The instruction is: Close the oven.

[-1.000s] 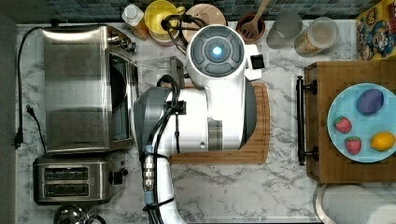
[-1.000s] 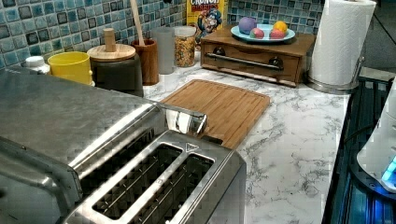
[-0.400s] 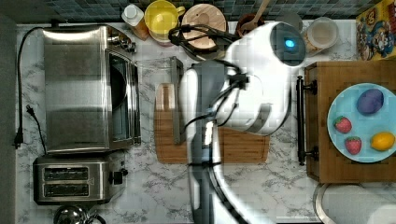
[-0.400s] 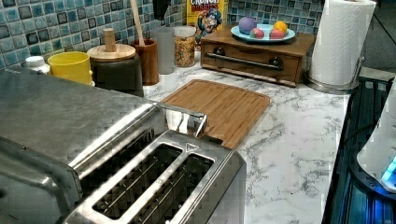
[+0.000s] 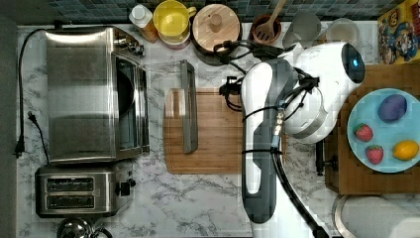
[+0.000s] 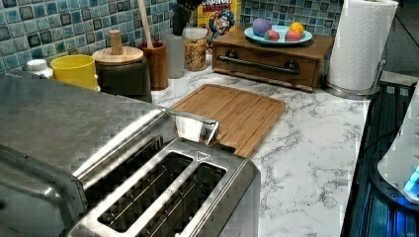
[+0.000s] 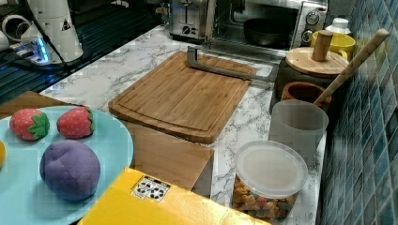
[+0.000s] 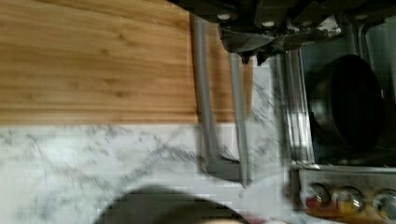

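Lying flat open, the oven [image 5: 94,94] door's handle [image 5: 188,106] overhangs the cutting board [image 5: 218,131].

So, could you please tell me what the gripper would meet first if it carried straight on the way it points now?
Probably the oven door's bar handle, lying open over the cutting board; depth is unclear.

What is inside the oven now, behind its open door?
Inside the oven, a dark round pan sits in the cavity. The door lies flat, its handle over the cutting board. The cavity behind the pan is too dark to make out.
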Controlling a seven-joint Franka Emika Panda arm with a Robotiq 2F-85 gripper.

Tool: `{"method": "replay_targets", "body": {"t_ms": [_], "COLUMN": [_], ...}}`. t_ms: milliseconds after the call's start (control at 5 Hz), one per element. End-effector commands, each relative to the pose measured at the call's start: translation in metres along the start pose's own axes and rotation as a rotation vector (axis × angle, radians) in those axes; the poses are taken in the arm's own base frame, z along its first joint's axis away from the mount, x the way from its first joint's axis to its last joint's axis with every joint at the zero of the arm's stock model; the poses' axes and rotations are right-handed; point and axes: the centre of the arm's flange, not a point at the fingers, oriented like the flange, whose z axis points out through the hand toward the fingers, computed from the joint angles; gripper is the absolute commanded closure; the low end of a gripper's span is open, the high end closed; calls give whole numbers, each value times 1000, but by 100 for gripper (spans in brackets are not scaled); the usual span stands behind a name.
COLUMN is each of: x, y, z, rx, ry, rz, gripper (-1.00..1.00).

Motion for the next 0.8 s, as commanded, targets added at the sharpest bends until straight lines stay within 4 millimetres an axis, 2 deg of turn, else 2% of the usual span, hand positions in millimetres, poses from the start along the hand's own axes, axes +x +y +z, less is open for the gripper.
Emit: {"method": "replay_targets", "body": {"t_ms": [200,400,600,800], "x": [-15,-11,-1,-5], "y": [-1,27,55,70], "z": [96,104,119,131], "rx": [37,60,100,119], "ry": [-33,39,11,20], "rz": [-105,-70,-40,-23], "gripper": [100,100,100,100]}}
